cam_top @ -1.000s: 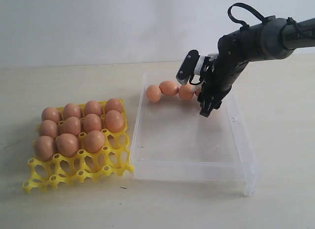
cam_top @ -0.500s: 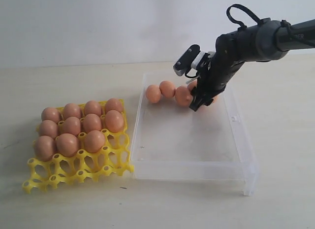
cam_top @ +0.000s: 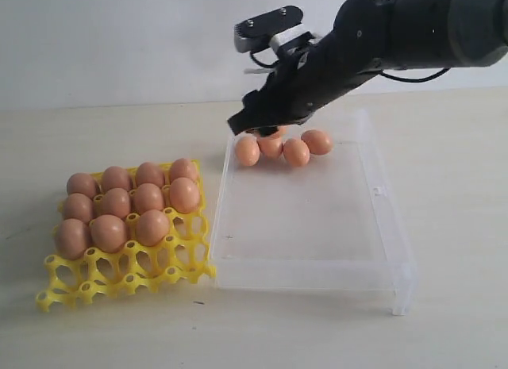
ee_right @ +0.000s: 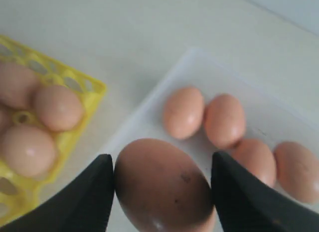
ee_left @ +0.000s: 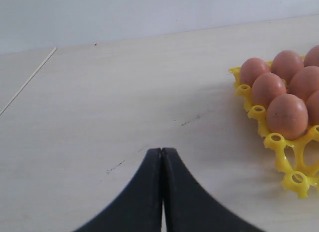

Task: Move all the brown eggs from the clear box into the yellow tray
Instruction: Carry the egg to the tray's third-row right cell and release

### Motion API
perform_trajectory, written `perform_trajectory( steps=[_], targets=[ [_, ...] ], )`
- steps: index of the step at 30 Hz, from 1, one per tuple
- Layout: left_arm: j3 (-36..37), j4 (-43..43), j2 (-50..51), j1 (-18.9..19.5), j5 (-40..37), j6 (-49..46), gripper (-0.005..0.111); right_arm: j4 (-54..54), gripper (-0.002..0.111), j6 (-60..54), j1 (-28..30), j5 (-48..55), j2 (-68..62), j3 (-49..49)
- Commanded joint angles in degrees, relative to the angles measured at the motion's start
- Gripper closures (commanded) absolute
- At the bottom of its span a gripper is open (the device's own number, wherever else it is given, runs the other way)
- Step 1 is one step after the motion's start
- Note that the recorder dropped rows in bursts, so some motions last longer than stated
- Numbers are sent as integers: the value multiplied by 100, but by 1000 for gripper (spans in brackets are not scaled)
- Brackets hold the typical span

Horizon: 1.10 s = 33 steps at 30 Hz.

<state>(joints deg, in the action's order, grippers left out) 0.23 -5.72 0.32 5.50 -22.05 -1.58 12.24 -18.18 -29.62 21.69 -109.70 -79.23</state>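
Found the right tool (cam_top: 258, 132) holding one brown egg (ee_right: 164, 184), a dark finger pressed against each side and the jaws spread wide around its girth. Saw that tool raised above the far left corner of the clear box (cam_top: 394, 254), well off the box floor, with its arm reaching in from the right over the back wall. Counted four more brown eggs (cam_top: 296, 152) lying loose in that same far corner, bunched in a short uneven row, neighbours touching or very nearly so.

Counted eleven eggs seated in the yellow tray (cam_top: 119, 278): four in the back row, four in the second, and three in the third, starting from the left. Saw open cells along the near row and at the right end of the third row. Found the tray resting on the bench (cam_top: 444, 194) just beside the left wall of the box, its near right corner close against the box's near left corner.

Found the left tool (ee_left: 162, 151) pressed fully together with nothing between its fingers, held well above bare bench, with a corner of the tray and several of its eggs nearby.
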Motion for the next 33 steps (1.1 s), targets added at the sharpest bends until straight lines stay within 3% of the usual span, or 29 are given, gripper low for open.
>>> perform_trajectory(
  steps=[1, 5, 8, 11, 33],
  targets=[
    [-23, -7, -32, -37, 47, 30, 107, 111, 108, 171, -840, -1708, 307, 823],
    [-23, -7, -32, -37, 47, 30, 107, -824, 108, 1670, -1416, -3132, 207, 1524],
    [-23, -7, -32, -37, 47, 30, 107, -3020, 108, 4418, -1434, -4238, -31, 1774],
    [-23, -7, -32, -37, 47, 30, 107, -3778, 108, 5519, -1358, -4641, -253, 1777],
    [-23, -7, -32, -37, 47, 30, 107, -3622, 108, 6014, -1129, -4862, -1052, 1777]
  ],
)
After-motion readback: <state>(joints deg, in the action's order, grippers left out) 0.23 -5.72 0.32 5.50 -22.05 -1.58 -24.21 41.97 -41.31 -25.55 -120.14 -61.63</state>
